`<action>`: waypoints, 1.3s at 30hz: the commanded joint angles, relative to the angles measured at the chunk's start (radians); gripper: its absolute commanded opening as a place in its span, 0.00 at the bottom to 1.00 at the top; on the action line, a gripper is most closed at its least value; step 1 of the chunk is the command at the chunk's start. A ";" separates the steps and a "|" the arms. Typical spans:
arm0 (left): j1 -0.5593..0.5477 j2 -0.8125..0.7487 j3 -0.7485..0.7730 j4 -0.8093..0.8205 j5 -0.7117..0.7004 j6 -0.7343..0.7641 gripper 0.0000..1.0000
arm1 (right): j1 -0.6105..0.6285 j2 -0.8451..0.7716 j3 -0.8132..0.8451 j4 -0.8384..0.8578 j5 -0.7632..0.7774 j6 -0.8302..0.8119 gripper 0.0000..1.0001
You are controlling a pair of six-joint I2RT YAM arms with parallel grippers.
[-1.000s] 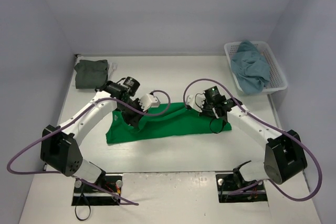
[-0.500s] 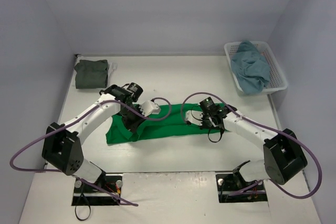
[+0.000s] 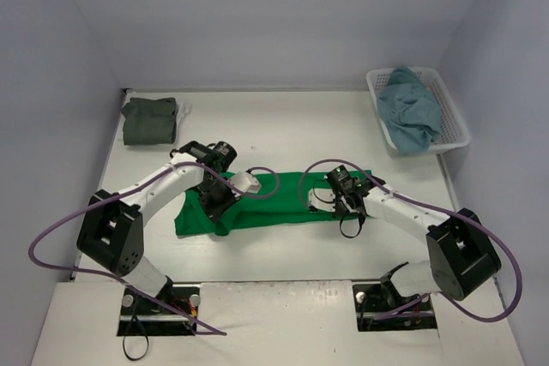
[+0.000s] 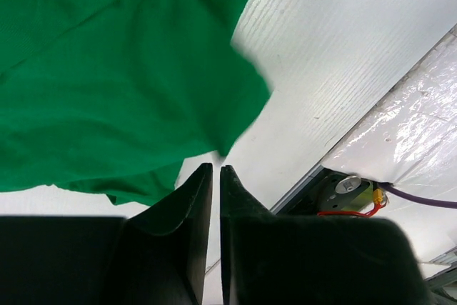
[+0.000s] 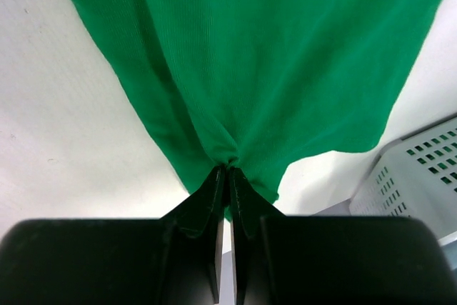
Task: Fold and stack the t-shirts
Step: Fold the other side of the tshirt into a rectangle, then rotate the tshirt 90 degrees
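White slatted plastic basket: crumpled dusty-blue t-shirt. White table, pale walls: bright green t-shirt, right gripper pinching it; left gripper closed.

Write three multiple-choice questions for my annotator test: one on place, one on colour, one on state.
1. Where is the light blue shirt? A) in the white basket B) under the left arm C) at the near edge
2. What colour is the folded shirt at the far left corner? A) red B) dark olive-grey C) yellow
3. The right gripper is: A) wide open B) holding the basket C) shut on the green shirt
Key: 1 A, it is heaped in the basket; 2 B, its cloth is olive-grey; 3 C, the wrist view shows cloth pinched in its closed jaws.
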 commanded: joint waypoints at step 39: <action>-0.010 0.057 0.046 0.111 -0.113 -0.063 0.09 | -0.105 0.012 0.215 -0.011 0.092 0.132 0.57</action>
